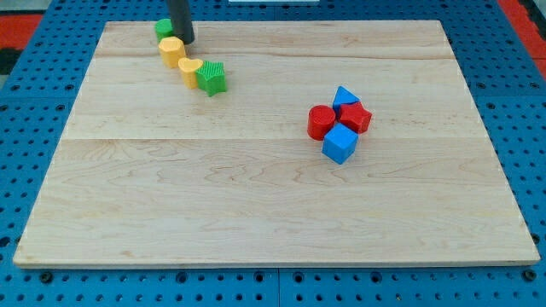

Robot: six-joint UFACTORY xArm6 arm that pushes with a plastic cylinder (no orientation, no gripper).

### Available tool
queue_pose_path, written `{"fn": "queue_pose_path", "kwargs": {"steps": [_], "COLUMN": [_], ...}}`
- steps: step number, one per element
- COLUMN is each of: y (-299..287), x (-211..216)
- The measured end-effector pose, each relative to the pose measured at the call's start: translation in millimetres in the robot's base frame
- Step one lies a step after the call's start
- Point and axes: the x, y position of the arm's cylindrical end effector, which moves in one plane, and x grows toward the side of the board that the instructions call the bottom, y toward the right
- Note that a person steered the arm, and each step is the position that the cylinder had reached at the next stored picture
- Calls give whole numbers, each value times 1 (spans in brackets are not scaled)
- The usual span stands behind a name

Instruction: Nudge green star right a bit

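The green star (211, 78) lies near the top left of the wooden board (273, 196). It touches a yellow block (189, 71) on its left. A second yellow block (171, 50) sits up and left of that one. A green block (164, 28) lies at the board's top edge, partly hidden by the rod. My tip (184, 39) stands at the view's top left, just right of the green block and the upper yellow block, up and left of the green star.
A cluster sits right of centre: a red cylinder (321, 122), a red star-like block (354, 117), a blue triangle (345, 96) and a blue cube (339, 143). A blue pegboard (34, 85) surrounds the board.
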Motion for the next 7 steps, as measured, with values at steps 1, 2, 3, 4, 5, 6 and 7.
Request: {"fn": "queue_pose_path", "kwargs": {"steps": [1, 2, 3, 4, 5, 6, 7], "y": [-11, 14, 22, 22, 27, 41, 41], "x": [0, 7, 7, 7, 7, 7, 7]}}
